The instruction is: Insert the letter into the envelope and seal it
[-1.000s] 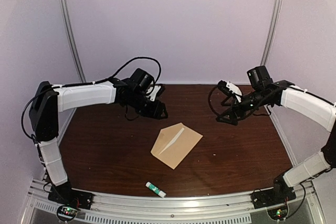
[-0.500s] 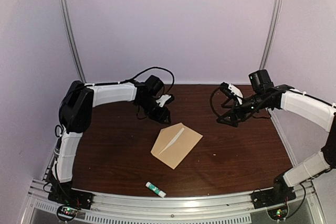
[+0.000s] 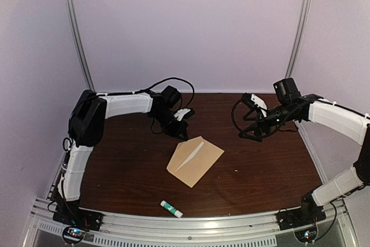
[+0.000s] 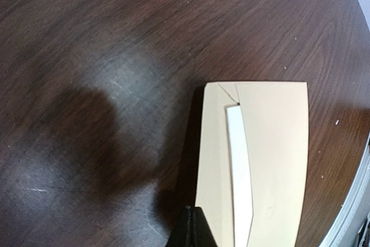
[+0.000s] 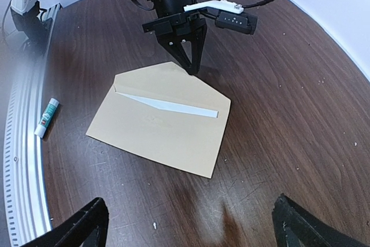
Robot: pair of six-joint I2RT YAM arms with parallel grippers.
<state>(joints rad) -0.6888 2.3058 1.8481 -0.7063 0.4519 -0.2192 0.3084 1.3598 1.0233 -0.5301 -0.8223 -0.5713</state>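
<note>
Tan envelope (image 3: pixel 195 163) lies flat just beside the closed left claw (image 3: pixel 186 137).

Glue stick (image 3: pixel 171 208) — lying on the dark wooden table (image 3: pixel 115 166).

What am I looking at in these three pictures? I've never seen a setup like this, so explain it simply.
These are two robot arms bolted to a brown table, each ending in a two-finger gripper. One picture looks down from above and behind the arms. The other two come from small cameras on the wrists. On the table lie a tan envelope and a glue stick. A white strip shows at the envelope's flap. It is probably the letter tucked inside, though I can't be sure. The left gripper is shut, its tip at the envelope's far edge; whether it pinches the paper is unclear. The right gripper is open and holds nothing.
</note>
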